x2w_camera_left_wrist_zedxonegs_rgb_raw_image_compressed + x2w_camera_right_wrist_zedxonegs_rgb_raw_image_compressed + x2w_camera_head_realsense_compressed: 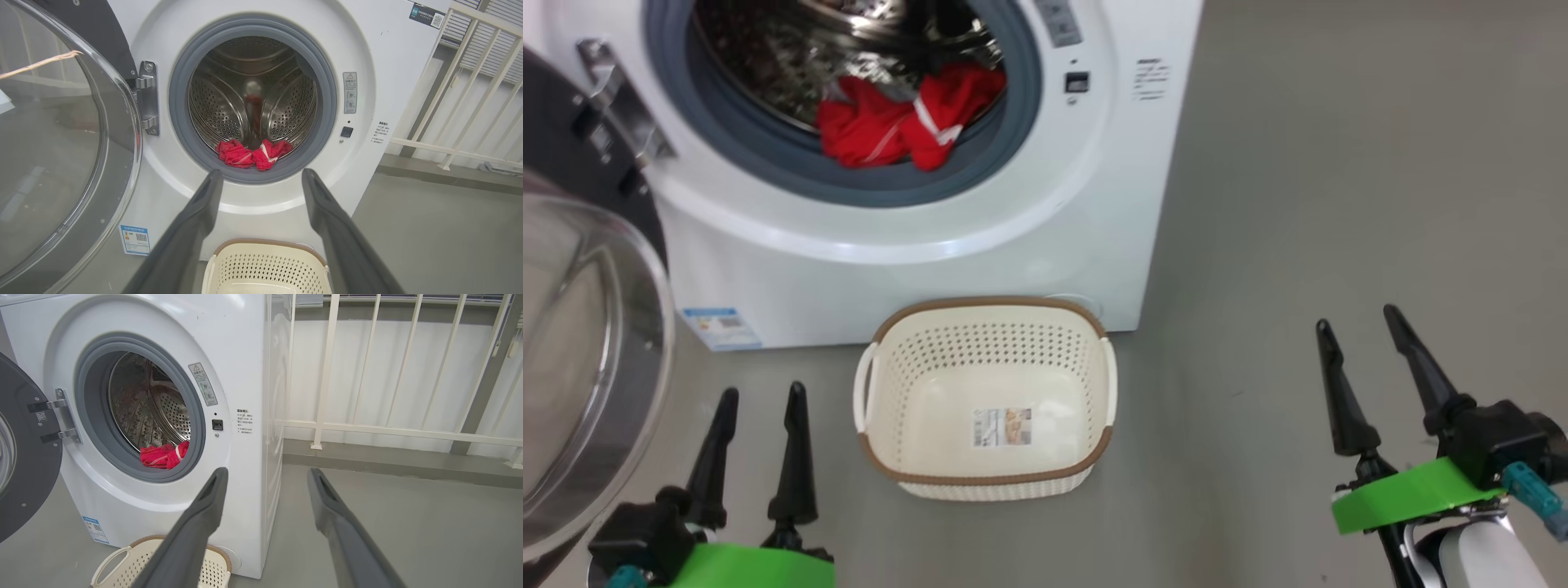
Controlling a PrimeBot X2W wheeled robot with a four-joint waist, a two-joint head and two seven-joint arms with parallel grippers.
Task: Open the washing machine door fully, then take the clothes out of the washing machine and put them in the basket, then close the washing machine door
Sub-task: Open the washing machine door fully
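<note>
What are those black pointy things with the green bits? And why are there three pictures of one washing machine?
Those are a robot's two hands, called grippers, each with two long dark fingers. The head view comes from a camera on the robot's head, looking down: its left gripper is at the lower left, its right gripper at the lower right. The two wrist views come from cameras on its wrists, looking along the fingers. Both grippers are open and hold nothing. The washing machine has its door swung open, with red clothes lying at the drum's front. An empty cream basket sits on the grey floor before it.
</note>
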